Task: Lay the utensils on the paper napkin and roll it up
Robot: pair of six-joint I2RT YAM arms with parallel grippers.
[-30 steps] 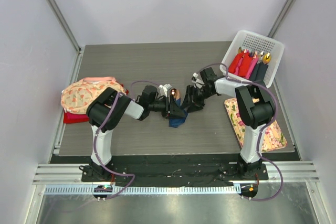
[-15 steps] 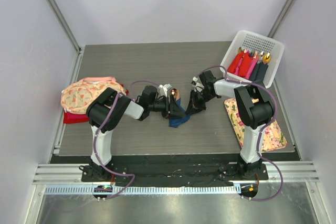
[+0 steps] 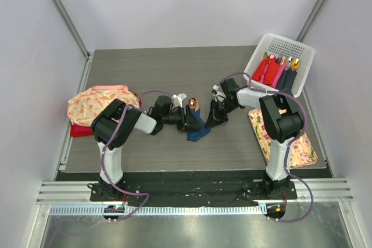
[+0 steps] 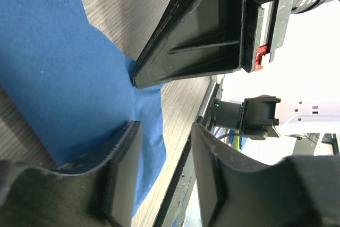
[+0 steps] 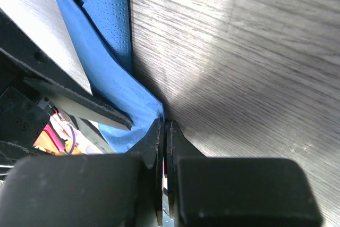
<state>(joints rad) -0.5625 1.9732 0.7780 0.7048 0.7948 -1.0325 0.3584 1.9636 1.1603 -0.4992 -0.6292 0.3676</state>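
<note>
Lying mid-worktop (image 3: 163, 68), left of and nearer than white basket (image 3: 288, 45): paper napkin (image 3: 197, 130), half-rolled, long axis near-to-far. Copper spoon (image 3: 194, 104) bowl pokes from far end, pointing away from arm bases. Left gripper (image 4: 166, 128): jaws part open over flat, dimpled blue sheet. Right gripper (image 5: 163, 126), basket side: jaws closed, pinching napkin corner. Floral cloth (image 3: 302, 149) nearer than basket. Worktop grey woodgrain.

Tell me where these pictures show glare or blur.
Right wrist: a bright glare band crosses the table; the right gripper looks soft. Left wrist: the paper napkin is sharp, the far background washed out white. Top external: even light, sharp.
</note>
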